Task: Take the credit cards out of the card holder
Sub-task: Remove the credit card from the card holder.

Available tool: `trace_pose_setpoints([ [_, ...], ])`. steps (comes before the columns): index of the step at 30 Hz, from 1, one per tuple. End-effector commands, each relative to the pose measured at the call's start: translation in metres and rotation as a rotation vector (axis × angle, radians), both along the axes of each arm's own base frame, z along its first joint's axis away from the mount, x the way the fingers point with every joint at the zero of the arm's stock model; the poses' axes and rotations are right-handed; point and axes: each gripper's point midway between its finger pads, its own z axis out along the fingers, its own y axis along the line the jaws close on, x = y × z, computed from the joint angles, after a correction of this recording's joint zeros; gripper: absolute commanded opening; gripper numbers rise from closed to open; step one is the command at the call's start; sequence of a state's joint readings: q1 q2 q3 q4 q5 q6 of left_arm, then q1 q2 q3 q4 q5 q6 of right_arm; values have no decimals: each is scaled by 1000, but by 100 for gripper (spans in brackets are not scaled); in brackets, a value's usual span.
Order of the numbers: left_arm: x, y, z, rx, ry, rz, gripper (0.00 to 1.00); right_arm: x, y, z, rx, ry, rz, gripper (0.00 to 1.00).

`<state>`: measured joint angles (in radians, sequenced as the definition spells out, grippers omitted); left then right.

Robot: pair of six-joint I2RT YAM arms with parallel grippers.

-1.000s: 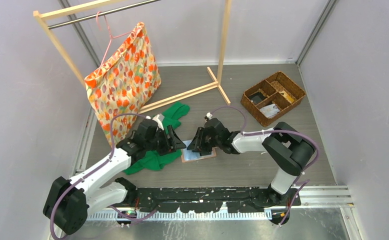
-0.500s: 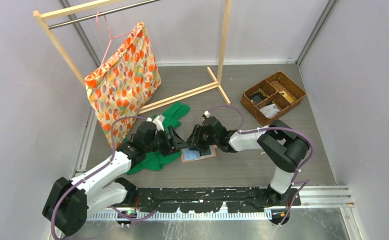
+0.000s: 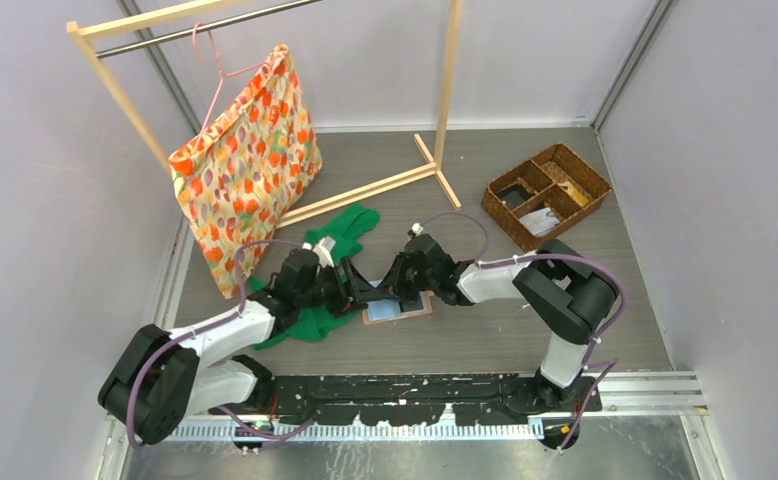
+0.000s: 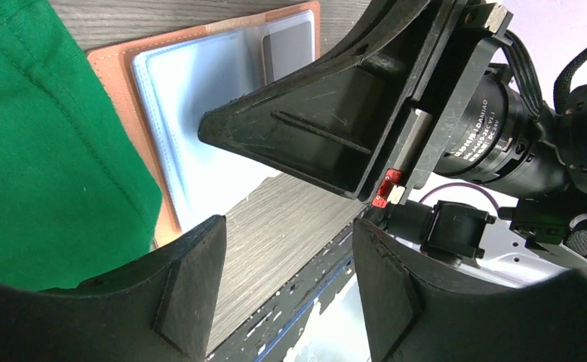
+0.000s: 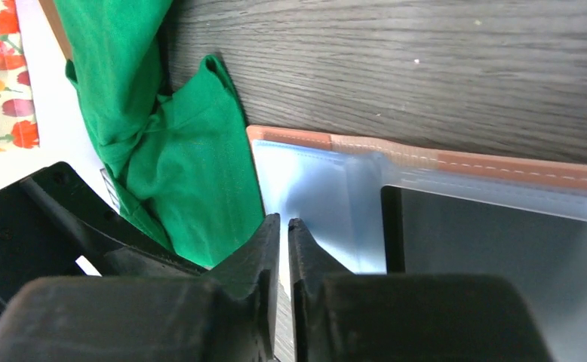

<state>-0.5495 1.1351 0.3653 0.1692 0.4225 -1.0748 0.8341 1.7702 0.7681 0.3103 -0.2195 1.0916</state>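
The card holder (image 4: 192,98) lies open on the bench (image 5: 426,68) — right pincer (image 5: 284,226) clenched over its pale inside, left pincer (image 4: 287,230) released just beside it.

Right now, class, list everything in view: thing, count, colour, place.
card holder: 1, salmon, pale blue inside, open on the table between the grippers
card: 1 seen, dark, in a holder sleeve
green cloth: 1, left of the holder
floral fabric: 1, orange, hanging from the hanger
hanger: 1, pink, on the rack
rack: 1, wood, far left
basket: 1, brown, far right
table: 1, grey-brown
left gripper: 1, black, open, beside the holder
right gripper: 1, black, fingers almost together, over the holder
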Motion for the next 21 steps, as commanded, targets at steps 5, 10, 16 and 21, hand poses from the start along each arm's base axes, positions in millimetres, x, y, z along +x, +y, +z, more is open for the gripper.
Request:
trace_pose_setpoints([
  [5, 12, -9, 5, -47, -81, -8, 63, 2, -6, -4, -23, -2, -47, 6],
  [10, 16, -16, 5, -66, -89, -27, 62, 1, -11, -6, -40, -1, -61, 2],
  [16, 30, -21, 7, -71, -104, 4, 62, -2, -18, -2, -47, 0, -72, 1],
  [21, 42, -29, 11, -78, -103, 5, 61, -6, -28, 5, -58, -20, -82, 1],
])
